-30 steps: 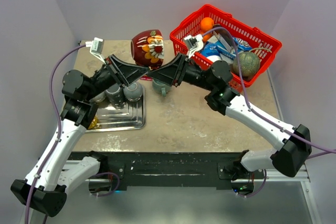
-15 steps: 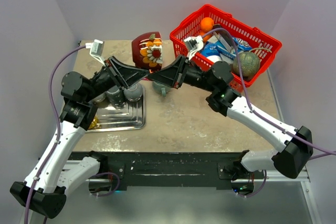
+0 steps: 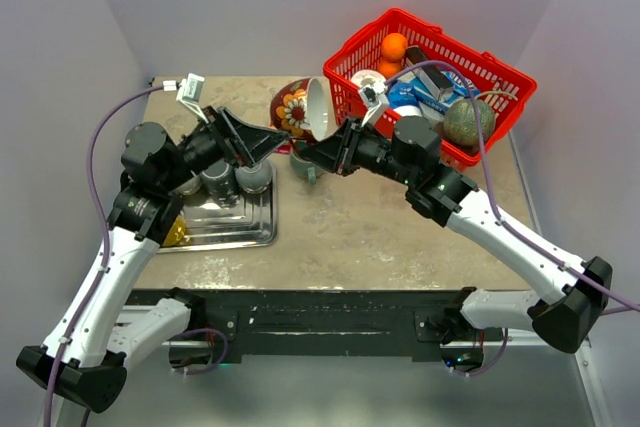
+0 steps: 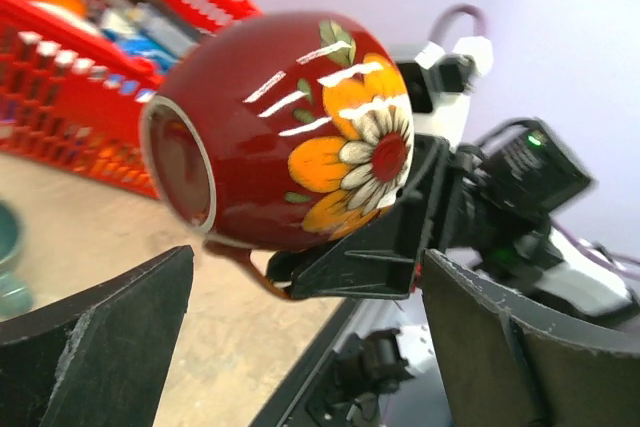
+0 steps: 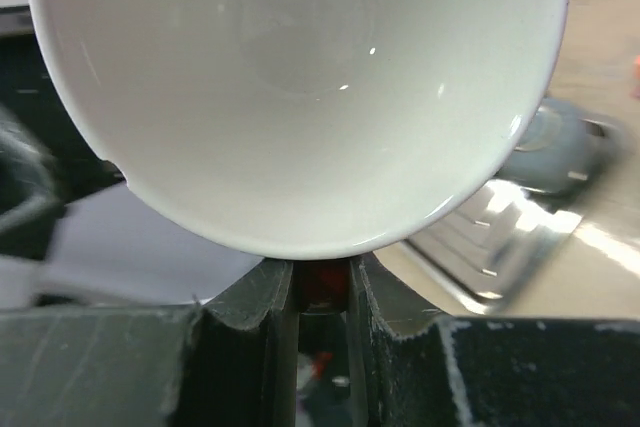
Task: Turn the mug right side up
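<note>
The red mug (image 3: 298, 107) with an orange and white flower hangs above the table's far middle, lying on its side with its white mouth turned right. The left wrist view catches its painted side (image 4: 290, 137), and its white inside (image 5: 300, 77) fills the right wrist view. My right gripper (image 3: 305, 152) is shut on the mug's red handle from below, the handle pinched between the jaws (image 5: 320, 287). My left gripper (image 3: 272, 140) stands open just left of the mug, with its wide fingers (image 4: 110, 327) apart from it.
A red basket (image 3: 341, 51) at the back right holds an orange (image 3: 394, 45), packets and a greenish ball (image 3: 465, 122). A metal tray (image 3: 225, 232) with grey cups (image 3: 222, 183) lies at the left. A small teal cup (image 3: 305, 168) stands under the mug.
My left gripper has opened and let go of the mug. The right gripper has shut on the handle and the mug has turned, its white mouth now facing right.
</note>
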`<move>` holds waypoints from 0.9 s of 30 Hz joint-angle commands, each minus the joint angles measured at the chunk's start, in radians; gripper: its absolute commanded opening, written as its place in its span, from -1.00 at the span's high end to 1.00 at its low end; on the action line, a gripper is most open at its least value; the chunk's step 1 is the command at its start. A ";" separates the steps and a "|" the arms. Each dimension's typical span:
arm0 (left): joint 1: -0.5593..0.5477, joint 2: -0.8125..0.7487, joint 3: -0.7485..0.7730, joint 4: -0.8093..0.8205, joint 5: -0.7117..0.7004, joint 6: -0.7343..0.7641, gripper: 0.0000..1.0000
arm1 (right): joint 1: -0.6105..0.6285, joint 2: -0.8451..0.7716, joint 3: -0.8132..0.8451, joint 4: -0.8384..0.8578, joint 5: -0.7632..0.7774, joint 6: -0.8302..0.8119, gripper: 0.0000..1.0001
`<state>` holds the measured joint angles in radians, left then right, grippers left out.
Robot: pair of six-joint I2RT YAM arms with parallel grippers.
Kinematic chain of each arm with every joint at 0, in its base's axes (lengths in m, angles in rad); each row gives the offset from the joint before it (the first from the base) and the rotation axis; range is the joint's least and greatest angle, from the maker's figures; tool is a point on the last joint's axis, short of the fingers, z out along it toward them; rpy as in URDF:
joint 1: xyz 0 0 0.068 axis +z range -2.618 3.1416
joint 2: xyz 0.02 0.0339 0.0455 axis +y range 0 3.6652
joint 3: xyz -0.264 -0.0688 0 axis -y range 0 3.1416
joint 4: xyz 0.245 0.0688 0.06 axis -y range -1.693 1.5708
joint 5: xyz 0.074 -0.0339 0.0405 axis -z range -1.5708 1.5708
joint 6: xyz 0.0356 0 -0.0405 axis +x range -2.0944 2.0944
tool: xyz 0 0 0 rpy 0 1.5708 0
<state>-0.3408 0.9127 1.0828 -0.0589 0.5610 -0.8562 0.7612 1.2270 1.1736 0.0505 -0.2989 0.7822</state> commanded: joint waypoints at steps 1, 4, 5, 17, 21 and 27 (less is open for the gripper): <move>0.002 0.011 0.089 -0.226 -0.185 0.149 -0.99 | -0.005 -0.054 0.119 -0.280 0.361 -0.234 1.00; 0.002 0.029 0.103 -0.329 -0.271 0.193 -0.99 | -0.005 -0.044 0.118 -0.420 0.519 -0.291 1.00; 0.002 0.043 0.109 -0.360 -0.274 0.209 -0.99 | -0.007 -0.041 0.112 -0.445 0.549 -0.308 1.00; 0.002 0.107 0.135 -0.449 -0.368 0.272 -0.99 | -0.011 0.106 -0.043 -0.525 0.750 -0.343 1.00; 0.002 0.112 0.121 -0.461 -0.377 0.279 -0.99 | -0.011 0.193 -0.042 -0.514 0.787 -0.350 1.00; 0.002 0.095 0.100 -0.475 -0.395 0.281 -0.99 | -0.039 0.322 -0.019 -0.492 0.793 -0.294 1.00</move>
<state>-0.3408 1.0252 1.1751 -0.5266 0.1959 -0.6067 0.7452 1.5349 1.1053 -0.5610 0.4095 0.4553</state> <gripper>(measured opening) 0.992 0.213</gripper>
